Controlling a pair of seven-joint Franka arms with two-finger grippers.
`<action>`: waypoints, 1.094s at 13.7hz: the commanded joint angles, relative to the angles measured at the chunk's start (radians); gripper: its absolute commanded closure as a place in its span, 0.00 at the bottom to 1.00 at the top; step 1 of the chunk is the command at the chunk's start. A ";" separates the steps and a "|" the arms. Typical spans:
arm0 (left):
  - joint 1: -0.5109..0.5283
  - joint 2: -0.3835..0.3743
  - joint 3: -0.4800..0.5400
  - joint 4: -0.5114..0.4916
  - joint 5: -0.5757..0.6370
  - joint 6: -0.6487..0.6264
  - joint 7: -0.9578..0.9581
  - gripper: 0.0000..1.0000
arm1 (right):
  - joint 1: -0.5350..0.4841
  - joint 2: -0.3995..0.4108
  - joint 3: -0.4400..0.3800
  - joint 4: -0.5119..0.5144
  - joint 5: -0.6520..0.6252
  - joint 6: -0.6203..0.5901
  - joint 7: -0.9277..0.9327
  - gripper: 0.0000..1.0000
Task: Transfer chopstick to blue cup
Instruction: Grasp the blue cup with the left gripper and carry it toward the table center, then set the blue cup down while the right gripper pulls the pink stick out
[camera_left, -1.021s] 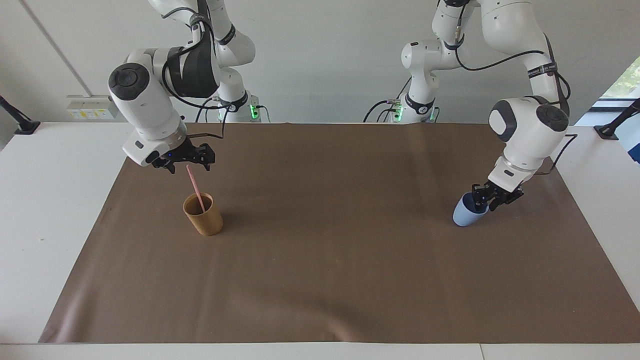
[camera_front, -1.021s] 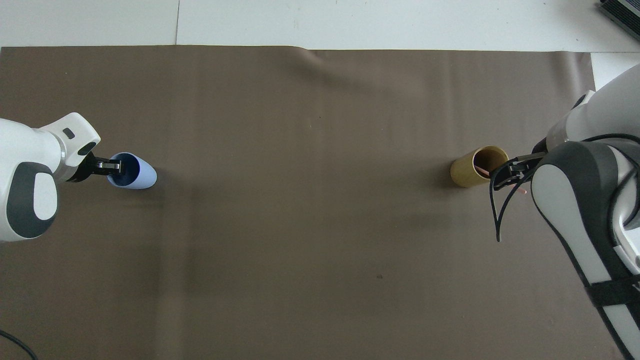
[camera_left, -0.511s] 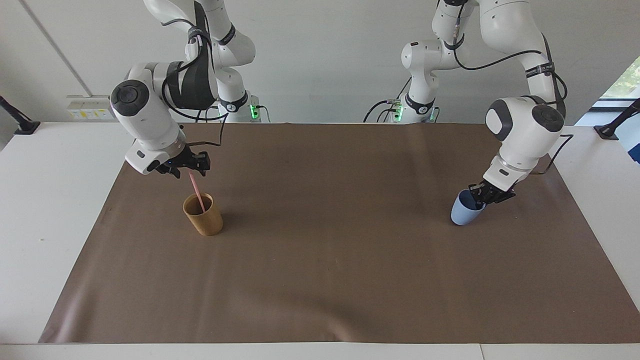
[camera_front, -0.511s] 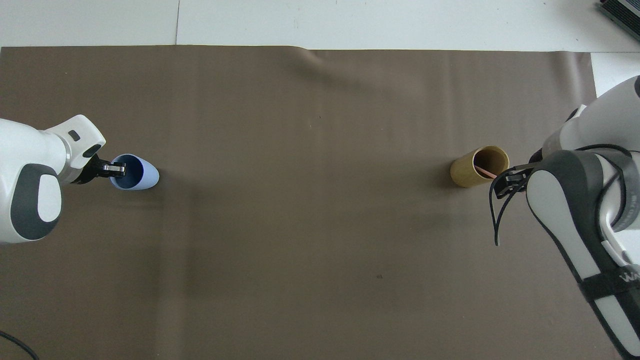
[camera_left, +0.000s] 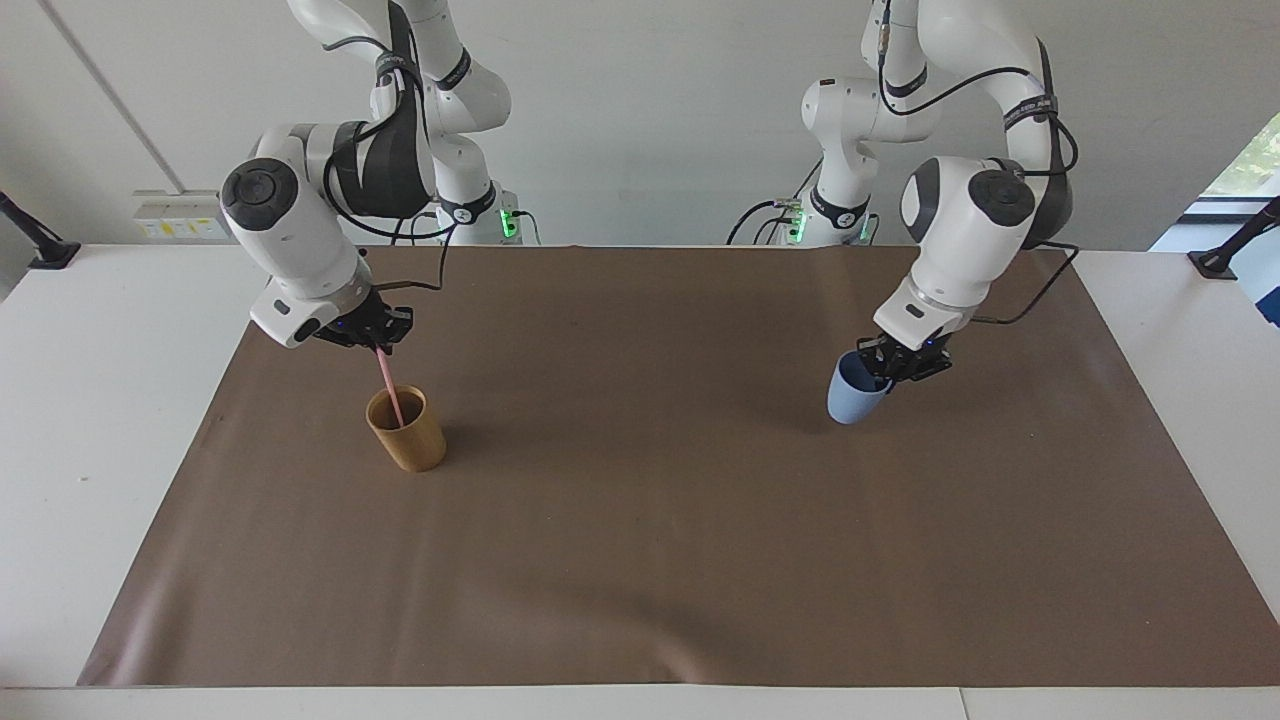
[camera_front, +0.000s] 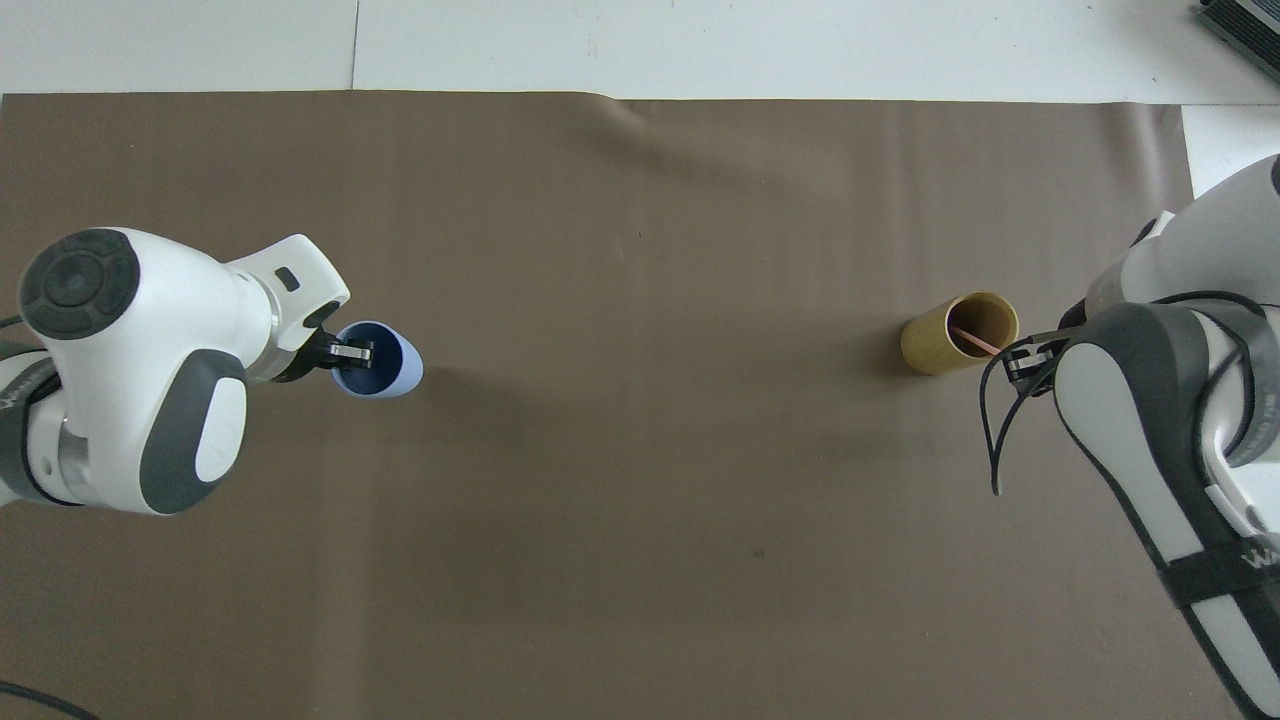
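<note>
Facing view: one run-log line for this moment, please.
left gripper: shut on blue cup rim, lifted | right gripper: shut on chopstick top | chopstick in tan cup

Chopstick (camera_left: 391, 392): lower end hidden inside the tan cup (camera_left: 407, 432); upper tip covered by the right end effector (camera_left: 377, 343), so the contact itself is not visible. In the overhead view only a short pink sliver shows at the cup mouth, and the right arm's wrist covers most of that end effector. Blue cup (camera_left: 856, 389): the rim section pinched by the left end effector (camera_left: 890, 377) is hidden by its fingers, and both arms run off the frame edges.
</note>
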 joint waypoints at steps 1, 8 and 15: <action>-0.113 0.007 0.016 0.014 0.002 -0.024 -0.116 1.00 | -0.011 -0.014 0.006 -0.011 0.000 0.005 -0.019 1.00; -0.361 0.195 0.013 0.254 -0.012 -0.088 -0.444 1.00 | -0.008 -0.002 0.006 0.137 0.027 -0.173 -0.021 1.00; -0.449 0.272 0.006 0.310 -0.021 -0.080 -0.512 1.00 | -0.008 -0.057 0.008 0.270 0.043 -0.346 -0.033 1.00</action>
